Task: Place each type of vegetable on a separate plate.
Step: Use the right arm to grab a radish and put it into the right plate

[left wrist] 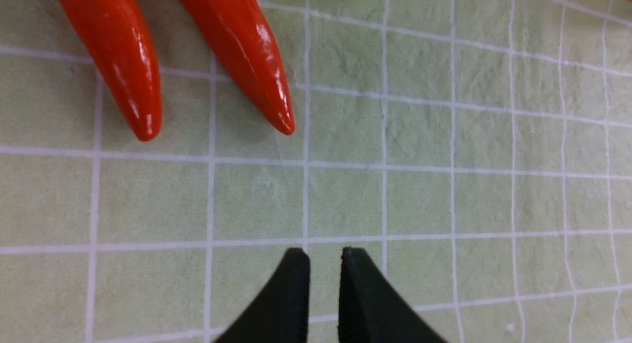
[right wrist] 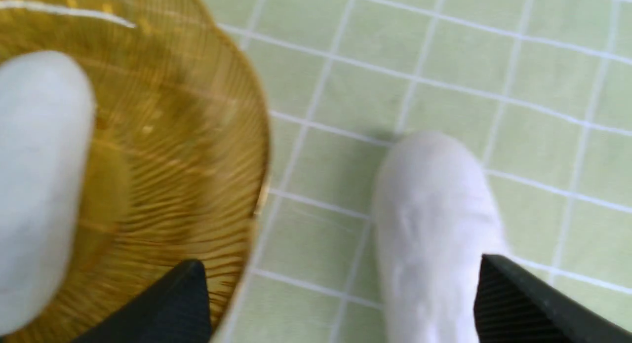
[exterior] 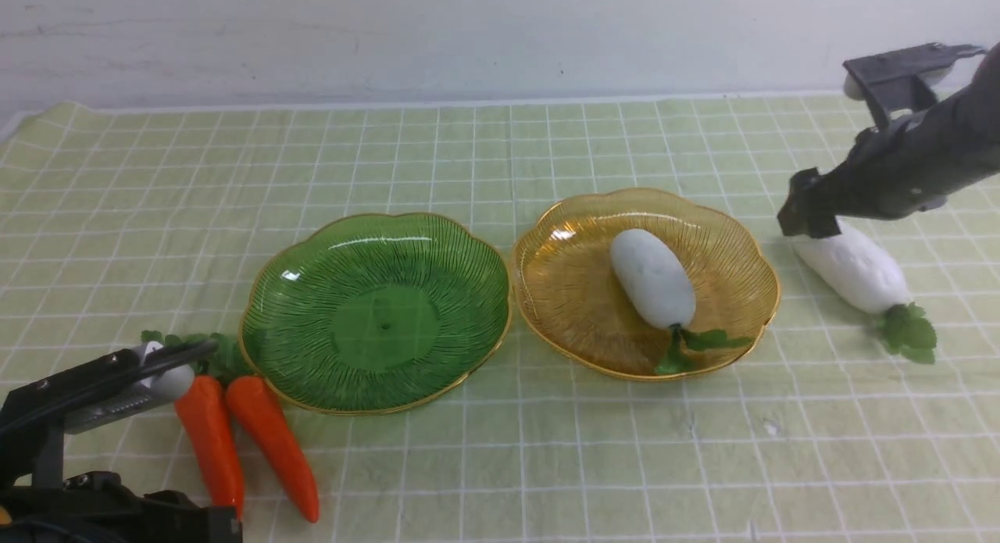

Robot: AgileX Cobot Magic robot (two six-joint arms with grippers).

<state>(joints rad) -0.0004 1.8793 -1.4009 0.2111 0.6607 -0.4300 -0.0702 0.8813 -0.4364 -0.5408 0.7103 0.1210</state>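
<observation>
Two orange carrots (exterior: pixel 211 441) (exterior: pixel 273 441) lie side by side on the cloth, just left of the green plate (exterior: pixel 375 316), which holds nothing. Their tips show in the left wrist view (left wrist: pixel 116 52) (left wrist: pixel 242 52). My left gripper (left wrist: pixel 323 256) is shut and empty, a little short of the carrot tips; in the front view it sits low at the left (exterior: pixel 168 367). One white radish (exterior: pixel 652 277) lies in the amber plate (exterior: pixel 578 293). The other radish (exterior: pixel 855 269) lies on the cloth right of that plate. My right gripper (right wrist: pixel 340 269) is open above this radish (right wrist: pixel 434 224).
A pale green checked cloth (exterior: pixel 500 465) covers the table. A white wall (exterior: pixel 469 35) runs along the back edge. The amber plate's rim (right wrist: pixel 256 185) is close beside the right gripper's one finger (right wrist: pixel 182 298).
</observation>
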